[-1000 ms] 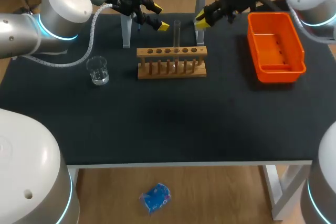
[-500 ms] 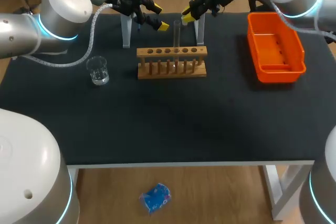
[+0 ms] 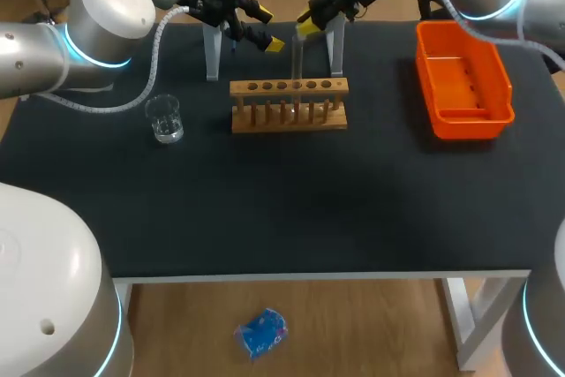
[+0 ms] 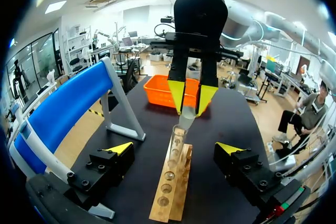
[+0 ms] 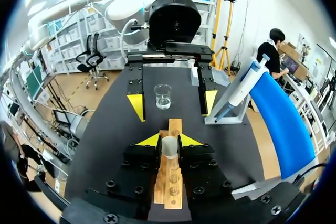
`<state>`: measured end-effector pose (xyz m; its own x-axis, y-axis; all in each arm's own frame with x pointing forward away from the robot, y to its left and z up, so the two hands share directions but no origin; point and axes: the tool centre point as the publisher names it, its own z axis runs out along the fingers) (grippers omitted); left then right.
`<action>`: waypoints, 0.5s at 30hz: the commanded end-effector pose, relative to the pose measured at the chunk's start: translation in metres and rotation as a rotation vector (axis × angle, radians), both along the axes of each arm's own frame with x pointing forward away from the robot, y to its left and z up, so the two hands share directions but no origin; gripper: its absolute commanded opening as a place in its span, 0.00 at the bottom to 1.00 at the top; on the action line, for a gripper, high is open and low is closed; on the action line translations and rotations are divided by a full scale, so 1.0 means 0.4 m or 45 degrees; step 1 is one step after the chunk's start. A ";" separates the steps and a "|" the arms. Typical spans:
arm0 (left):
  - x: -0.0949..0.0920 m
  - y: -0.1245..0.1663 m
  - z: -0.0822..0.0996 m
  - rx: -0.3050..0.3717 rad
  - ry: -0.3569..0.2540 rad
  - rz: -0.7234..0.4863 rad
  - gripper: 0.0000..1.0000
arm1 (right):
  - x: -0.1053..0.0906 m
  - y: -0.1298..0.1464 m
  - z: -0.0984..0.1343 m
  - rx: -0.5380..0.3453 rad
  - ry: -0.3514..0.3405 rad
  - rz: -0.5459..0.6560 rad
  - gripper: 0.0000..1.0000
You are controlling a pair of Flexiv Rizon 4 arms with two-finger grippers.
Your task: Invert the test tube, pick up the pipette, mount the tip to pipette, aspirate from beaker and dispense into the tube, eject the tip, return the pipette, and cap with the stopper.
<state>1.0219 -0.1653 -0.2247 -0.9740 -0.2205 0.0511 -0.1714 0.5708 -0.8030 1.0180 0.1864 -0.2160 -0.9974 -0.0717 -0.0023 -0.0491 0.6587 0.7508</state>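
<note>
Last step under way: swinging right tool (image 5: pixel 169 142) in from side of orange bin (image 3: pixel 463 77) over last sec, now holding stopper at top of test tube (image 3: pixel 297 59) between both yellow tips. Keeping tube upright in wooden rack (image 3: pixel 289 103) toward far side of tabletop (image 3: pixel 265 200). Holding left tool (image 3: pixel 269 30) spread wide near rack's far side, gripping nothing. Prob. pressing stopper into tube next; leaving pipette (image 5: pixel 241 90) on its stand (image 5: pixel 281 119) & beaker (image 3: pixel 164 118) left of rack untouched, so only capping pending.

Rack (image 3: pixel 289 105) mid-far; tube (image 3: pixel 297 64) upright in it, stopper held at its top by right gripper (image 3: pixel 302 26). Left gripper (image 3: pixel 269 29) spread just left. Stand (image 3: pixel 212 50) legs behind rack. Gaps between beaker (image 3: pixel 164 118) and rack, rack and bin (image 3: pixel 463 77).
</note>
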 end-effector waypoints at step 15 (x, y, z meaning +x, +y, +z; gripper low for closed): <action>0.003 0.001 0.004 0.007 0.008 -0.004 1.00 | 0.026 0.015 -0.011 0.002 0.030 0.019 0.00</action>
<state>1.0219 -0.1653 -0.2247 -0.9740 -0.2206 0.0511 -0.1714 0.5708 -0.8030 1.0260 0.1917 -0.2191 -0.9965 -0.0820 0.0181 -0.0403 0.6557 0.7540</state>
